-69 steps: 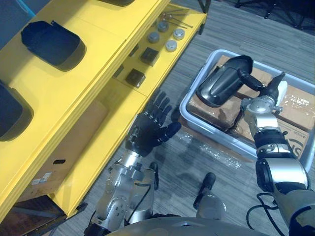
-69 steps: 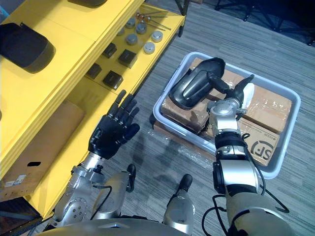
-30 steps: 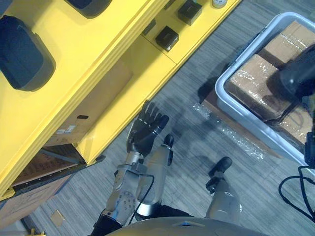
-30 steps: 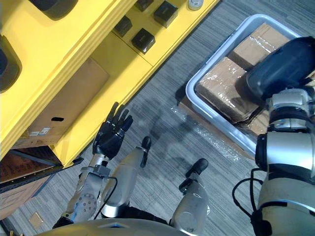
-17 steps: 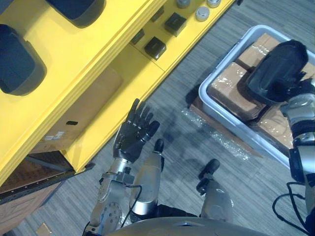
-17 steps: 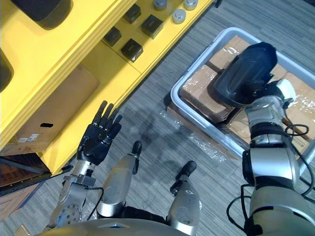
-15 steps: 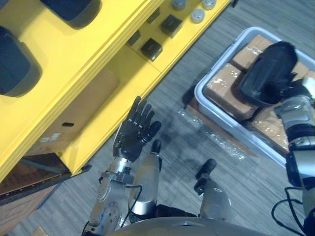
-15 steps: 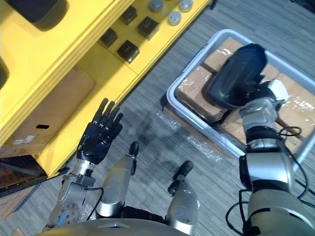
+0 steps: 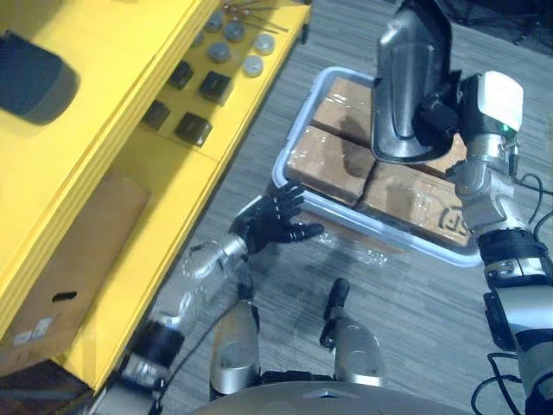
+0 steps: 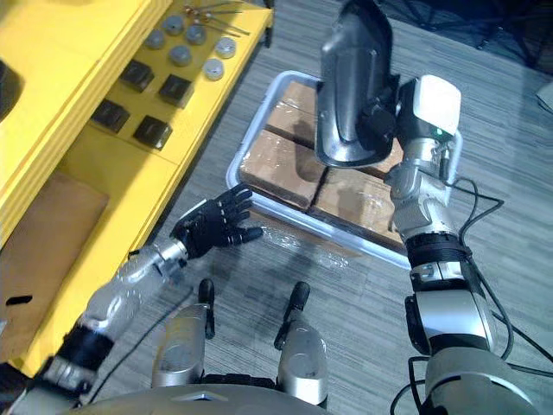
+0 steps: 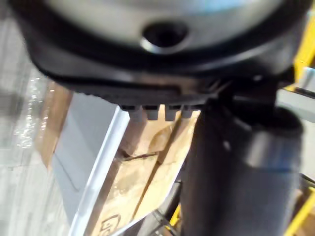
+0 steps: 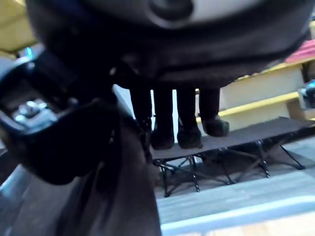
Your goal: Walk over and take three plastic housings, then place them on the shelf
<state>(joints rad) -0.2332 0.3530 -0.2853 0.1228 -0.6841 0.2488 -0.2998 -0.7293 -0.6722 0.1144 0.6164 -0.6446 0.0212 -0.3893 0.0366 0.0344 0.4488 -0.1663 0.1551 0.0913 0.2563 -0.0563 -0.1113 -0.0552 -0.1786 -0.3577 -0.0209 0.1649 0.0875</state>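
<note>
Since half a second ago the right arm has swung its load up and tipped it on end, the left arm has reached out toward the bin, and the head camera has turned as well, so the whole scene sits differently in view

The yellow shelf [image 9: 95,121] runs along the left, with one dark housing [image 9: 34,78] already lying on its upper board. To the right of it, on the floor, stands the grey bin [image 9: 406,235], packed with taped cardboard boxes [image 9: 333,164]. High above the bin's far right part hangs the plastic housing [image 9: 406,95], a long dark shell standing nearly upright. The right hand [image 9: 448,111] has it by one long edge, fingers and thumb curled onto it. The left hand [image 9: 272,223] hovers just beside the bin's near left corner, fingers spread, holding nothing. On the shelf's lower board lie small black blocks [image 9: 192,128] and, farther off, round metal discs [image 9: 233,30]

The housing looks like a hollow moulded shell: probably light and stiff, but glossy, so it may slide in a pinch. Being long and held at one side, it could swing; a hold across the rim near its middle seems safest
</note>
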